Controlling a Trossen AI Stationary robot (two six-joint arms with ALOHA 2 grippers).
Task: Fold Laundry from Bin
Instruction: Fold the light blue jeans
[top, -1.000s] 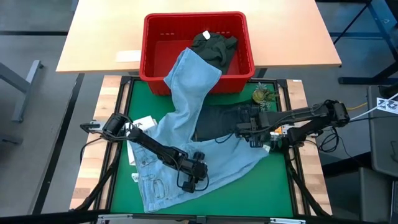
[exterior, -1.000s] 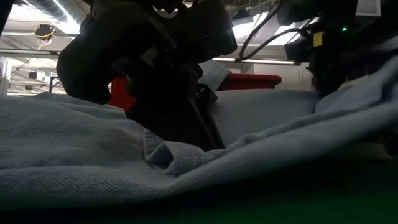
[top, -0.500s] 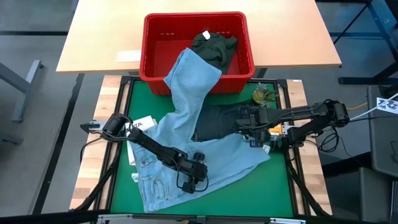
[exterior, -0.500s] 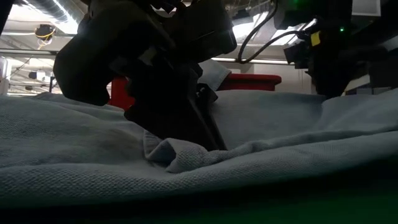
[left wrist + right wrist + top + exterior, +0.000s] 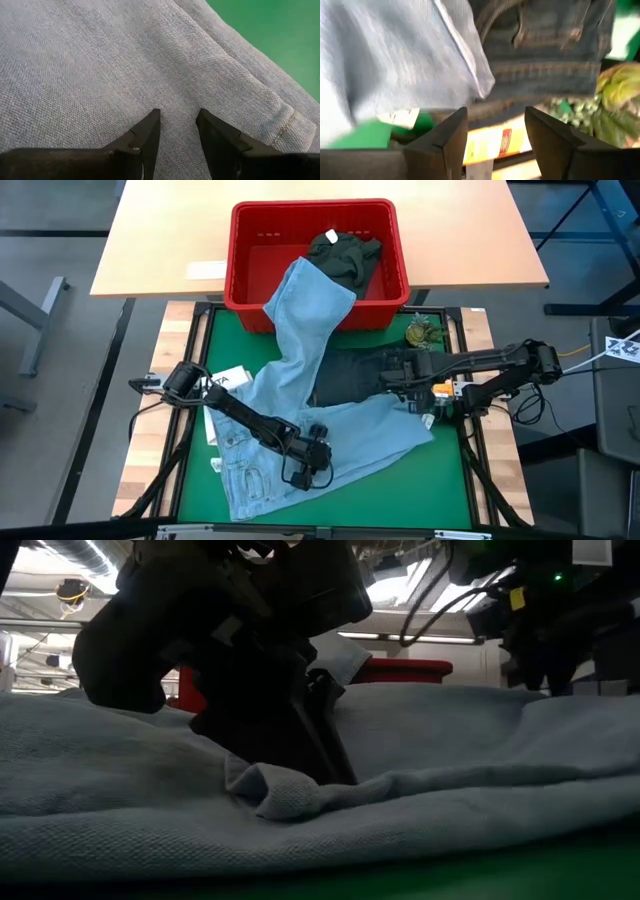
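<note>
- Resting on the denim, my left gripper (image 5: 177,131) sat pressed into the light blue jeans (image 5: 300,370); its jaws stood apart with cloth lying flat beneath them, which I judged was to anchor the trouser leg while the far side was let go.
- In the low view a small raised fold of cloth showed at the foot of the fingers.
- My right gripper (image 5: 496,131) hung at about 3 o'clock of the mat, jaws spread and nothing between them; beyond it lay the jeans' free edge and the dark navy jeans (image 5: 350,372).
- The light jeans ran from 12 o'clock, one leg draped over the rim of the bin (image 5: 245,255), down to the waistband at about 7 o'clock.
- A dark olive-green piece (image 5: 345,252) lay in the bin.
- The jeans' hem near 4 o'clock lay short of the green mat's edge, which left bare room toward 5 o'clock.
- A leafy yellow-green thing (image 5: 420,333) sat just beside my right arm, crowding 2 o'clock.
- A white tag (image 5: 232,376) lay near 9 o'clock, part-covered by denim.
</note>
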